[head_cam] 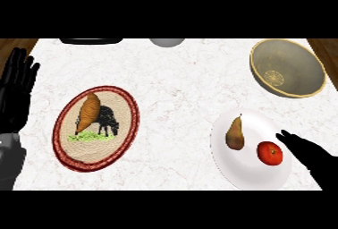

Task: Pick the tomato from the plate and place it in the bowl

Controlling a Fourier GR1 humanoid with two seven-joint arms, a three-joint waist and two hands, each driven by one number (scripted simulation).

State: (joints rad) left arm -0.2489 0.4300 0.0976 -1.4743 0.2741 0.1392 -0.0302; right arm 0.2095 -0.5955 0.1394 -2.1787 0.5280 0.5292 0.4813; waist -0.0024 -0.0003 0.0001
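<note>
Sharing the white plate with the tomato, a pear lies beside it; right hand seemingly open nearby.

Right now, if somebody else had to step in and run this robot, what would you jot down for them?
Right hand: open, fingers straight, tips just right of the tomato, holding nothing.
Left hand: open, resting at the left edge, fingers up.
Tomato: on the white plate, beside a pear.
Bowl: far right of the counter, beyond the plate; a lemon-slice pattern shows inside, no tomato.
Also there: a patterned placemat at left with a sweet potato on it.
Done: nothing moved to the bowl.
Left: grasp the tomato, lift, carry it to the bowl, release.
</note>
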